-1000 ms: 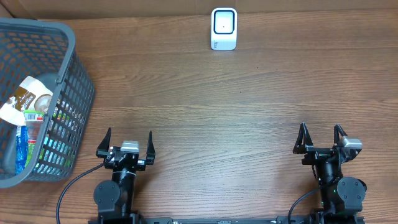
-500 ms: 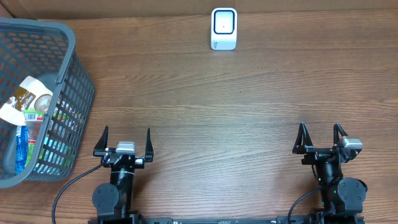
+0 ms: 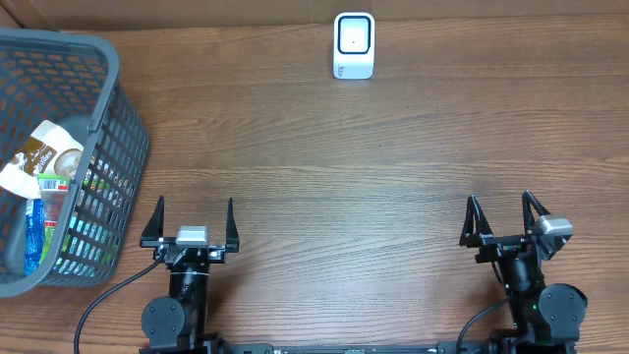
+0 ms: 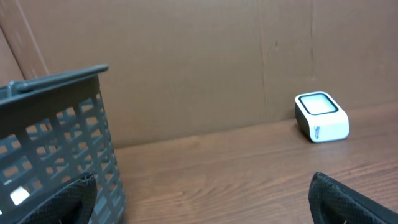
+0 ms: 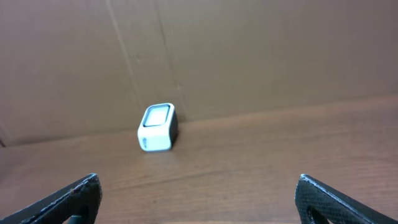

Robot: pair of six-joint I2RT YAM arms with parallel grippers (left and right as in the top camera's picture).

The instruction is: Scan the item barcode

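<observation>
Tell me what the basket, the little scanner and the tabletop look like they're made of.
Basket: probably molded plastic, matte grey, judging by its uniform lattice walls.
Scanner: seemingly smooth white plastic casing, with a glossier window on its face.
Table: wood or wood-look laminate, brown with visible grain lines; the pictures don't settle which.

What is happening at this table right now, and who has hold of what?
Nothing is being handled yet. Two robot arms sit at the near edge of a wooden table, with the left tool and the right tool both open and empty. The packaged items to be scanned lie in a grey basket at the left side, nearer the left tool. The white scanner stands at the far edge, untouched.
</observation>
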